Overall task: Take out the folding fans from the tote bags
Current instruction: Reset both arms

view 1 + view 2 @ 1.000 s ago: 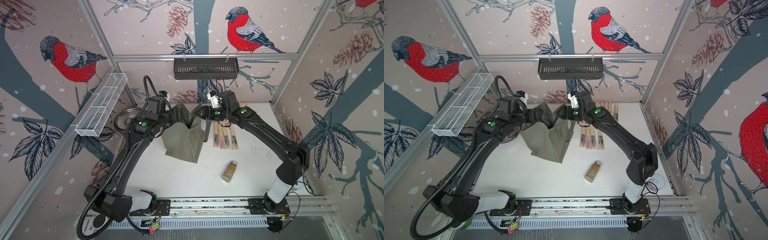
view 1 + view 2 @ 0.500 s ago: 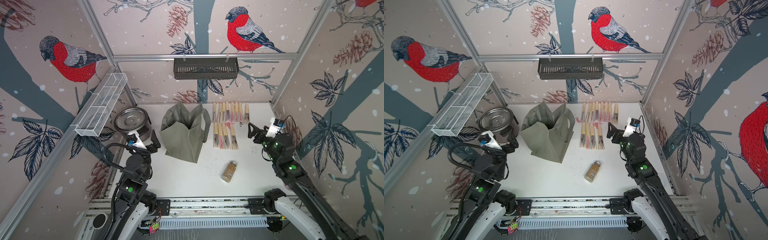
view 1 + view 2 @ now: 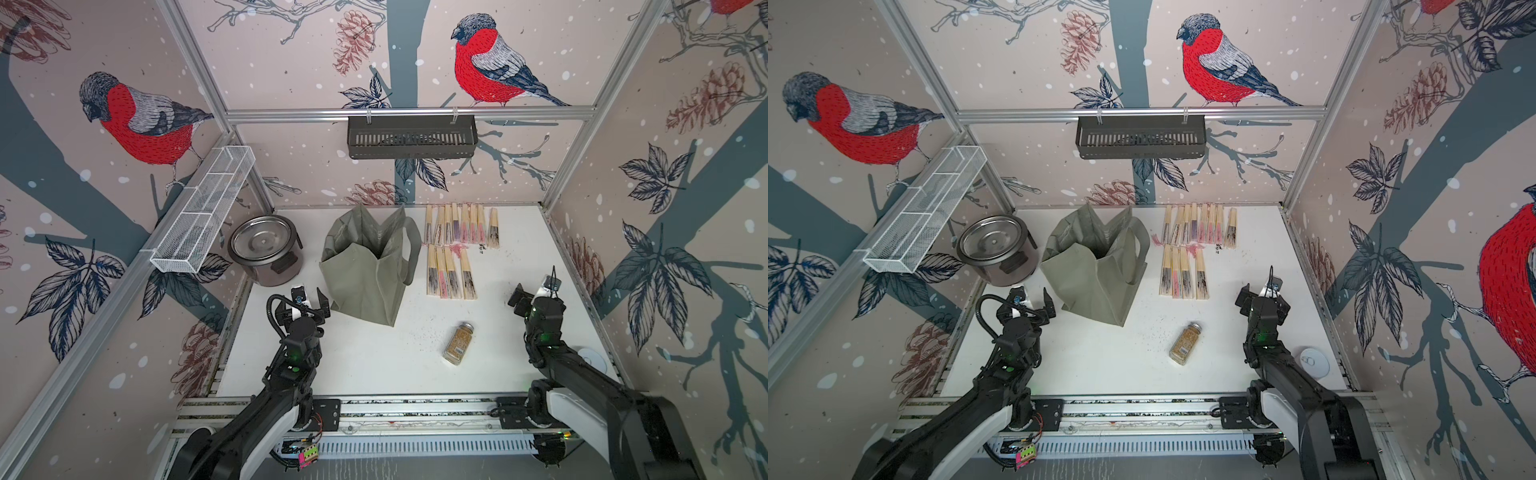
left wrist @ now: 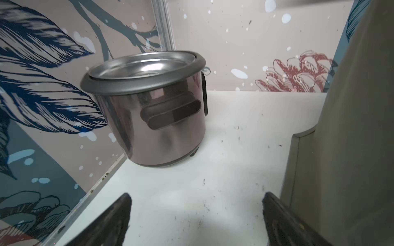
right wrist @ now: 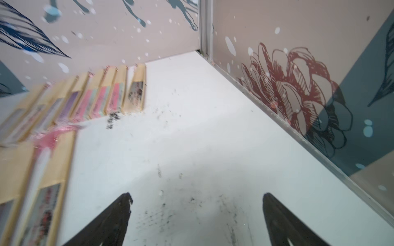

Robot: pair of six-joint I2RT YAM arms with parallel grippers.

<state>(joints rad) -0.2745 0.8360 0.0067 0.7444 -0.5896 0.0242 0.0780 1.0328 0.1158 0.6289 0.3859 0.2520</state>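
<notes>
Fans (image 3: 451, 272) lie in 2 tidy rows on the table (image 3: 374, 374) in both top views, well ahead of the right gripper (image 3: 536, 291) and off to its inner side. The bag (image 3: 365, 274) stands just ahead of the left gripper (image 3: 297, 297), close to its inner jaw, with its mouth gaping upward. The inside is dark, so I cannot tell whether a fan is in there. Both pairs of jaws are spread wide and hold nothing. A jar (image 3: 457, 343) lies on its side roughly between the 2 grippers, a little behind their tips.

In the left wrist view the gap between the jaws shows only bare table. The bag's wall (image 4: 351, 127) rises just beside 1 jaw, and a pot (image 4: 153, 110) stands ahead of the gap, apart from it.

In the right wrist view the jaws again frame bare table, with the fans (image 5: 102, 95) ahead and to 1 side.

The step in hand looks like drawing both empty arms back from the bag. If a fan is still inside, the left jaws should pinch the near rim and hold the soft mouth open. The right gripper should then come straight down from above, close across a fan's slim width and lift it along its length. It should pass over the jar and stay clear of the 2 rows.
</notes>
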